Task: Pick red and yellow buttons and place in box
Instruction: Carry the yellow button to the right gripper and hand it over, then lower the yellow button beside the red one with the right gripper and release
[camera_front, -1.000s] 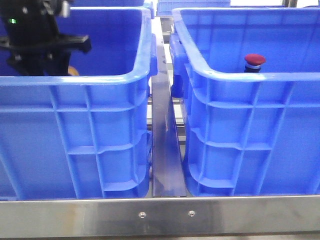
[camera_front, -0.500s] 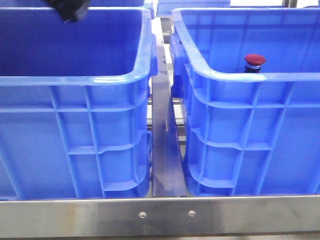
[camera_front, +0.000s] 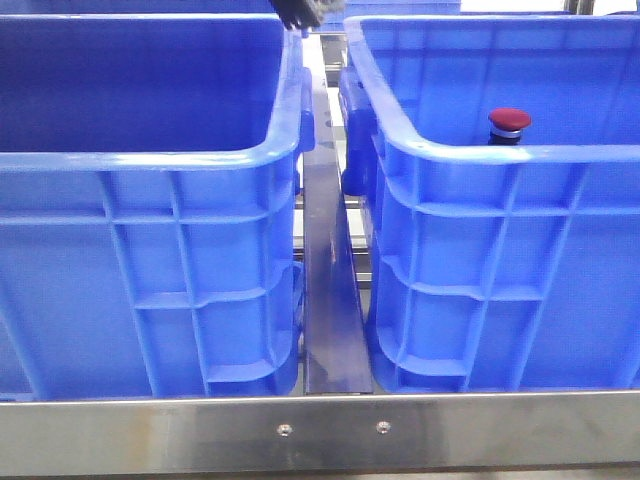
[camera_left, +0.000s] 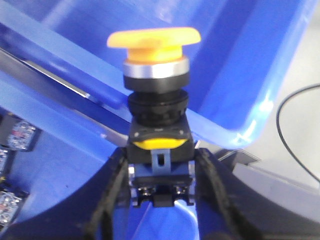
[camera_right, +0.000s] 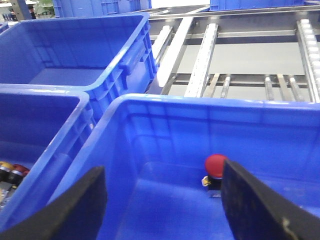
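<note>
My left gripper (camera_left: 160, 170) clamps yellow button (camera_left: 155, 75) upright, raised at 12 o'clock over gap between crates. Red button (camera_front: 509, 124) sits inside right box (camera_front: 500, 260). My right gripper (camera_right: 160, 200) spread wide, empty.

Two mushroom-head buttons and the blue box on the right.

The yellow button (camera_left: 155, 107) stands upright between the two dark fingers (camera_left: 111, 192) of the left end effector (camera_front: 298, 12), gripped at its dark lower body; its flat yellow-orange cap tops a silver collar and a ribbed black neck, with a yellow band lower down. It hangs above blue crate rims, at the top edge of the front view, near the gap between the two crates. The red button (camera_front: 509, 124) sits upright on the floor of the right-hand box (camera_front: 500, 155), near its back wall, dark red dome uppermost. That box is a large blue crate with ribbed grid walls and a thick rolled rim.
</note>
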